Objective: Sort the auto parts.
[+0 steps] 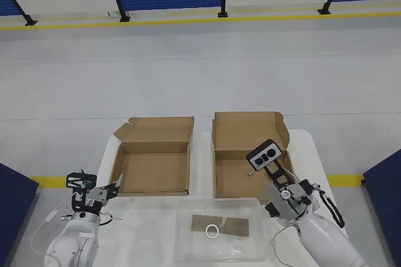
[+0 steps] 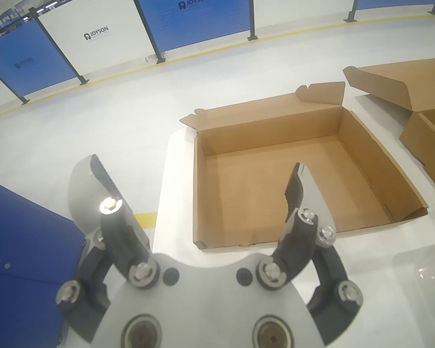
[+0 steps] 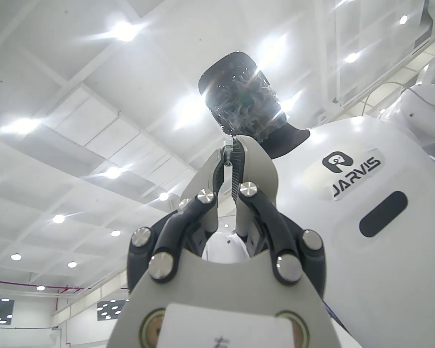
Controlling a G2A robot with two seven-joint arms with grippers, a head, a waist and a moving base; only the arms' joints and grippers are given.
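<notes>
My right gripper (image 1: 272, 171) is shut on a small silvery auto part (image 1: 264, 157), and holds it tilted up over the right cardboard box (image 1: 281, 133). In the right wrist view the gripper (image 3: 232, 143) points at the ceiling with the silvery part (image 3: 239, 99) at its tips. My left gripper (image 1: 114, 186) stands open and holds nothing, at the near left corner of the left cardboard box (image 1: 154, 130). That box (image 2: 261, 182) lies beyond the open fingers (image 2: 301, 182). A white ring (image 1: 212, 231) lies in the clear tray (image 1: 186, 220).
The clear tray sits at the table's near edge between my arms, with a brown cardboard piece (image 1: 230, 225) on its floor. Both boxes have their lids folded back toward the far side. Blue and white partition panels (image 2: 188, 5) stand beyond the table.
</notes>
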